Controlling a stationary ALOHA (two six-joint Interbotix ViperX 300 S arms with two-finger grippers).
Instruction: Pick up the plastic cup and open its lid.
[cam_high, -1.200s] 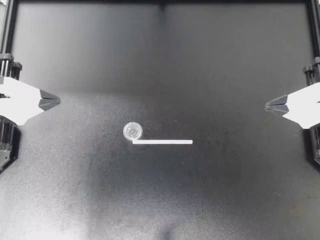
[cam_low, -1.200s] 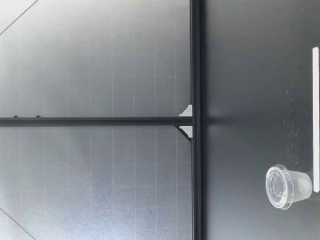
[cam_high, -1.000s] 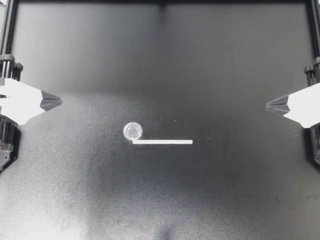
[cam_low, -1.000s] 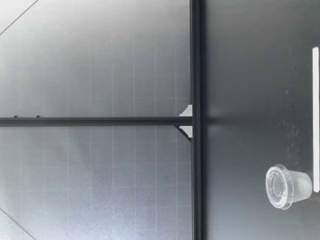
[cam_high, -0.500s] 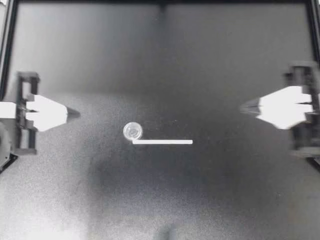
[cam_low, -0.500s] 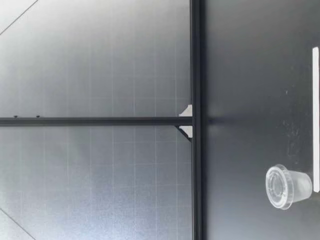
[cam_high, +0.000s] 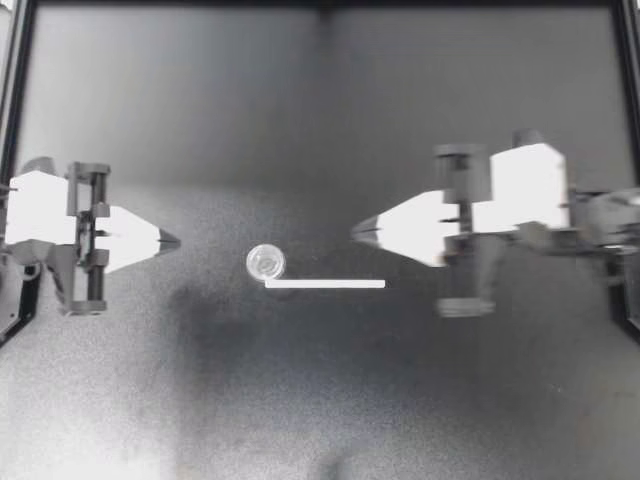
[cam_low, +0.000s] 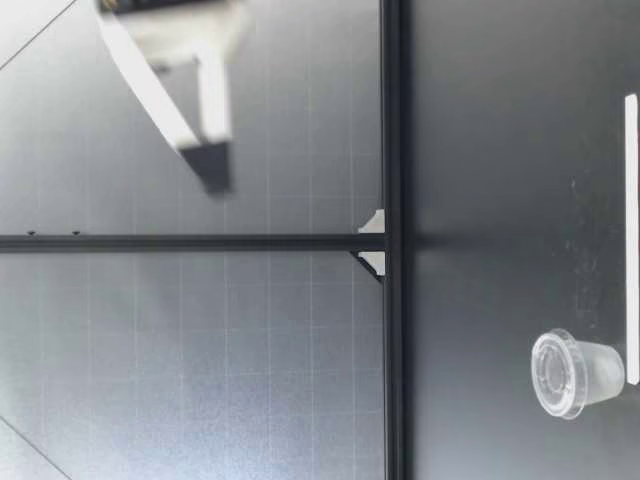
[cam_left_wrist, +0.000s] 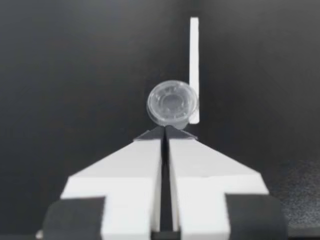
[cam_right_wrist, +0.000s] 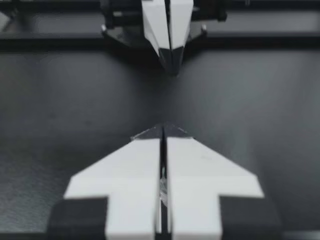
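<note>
Plastic cup (cam_high: 265, 262) seen upright on table (cam_high: 450, 400), at end of white strip (cam_high: 325, 284), between left gripper (cam_high: 175, 241) and right gripper (cam_high: 357, 232). Fingers of both pressed together, nothing held. Cup judged light, thin-walled, crushable, probably slick. Body best taken gently below lid (cam_low: 553, 373). Lid tab not discernible.

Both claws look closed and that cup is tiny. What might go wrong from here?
The left gripper and right gripper are both shut; unless one opens, it would likely knock the upright cup over rather than grasp it. They also face each other from either side of the cup, so they might collide near it.
</note>
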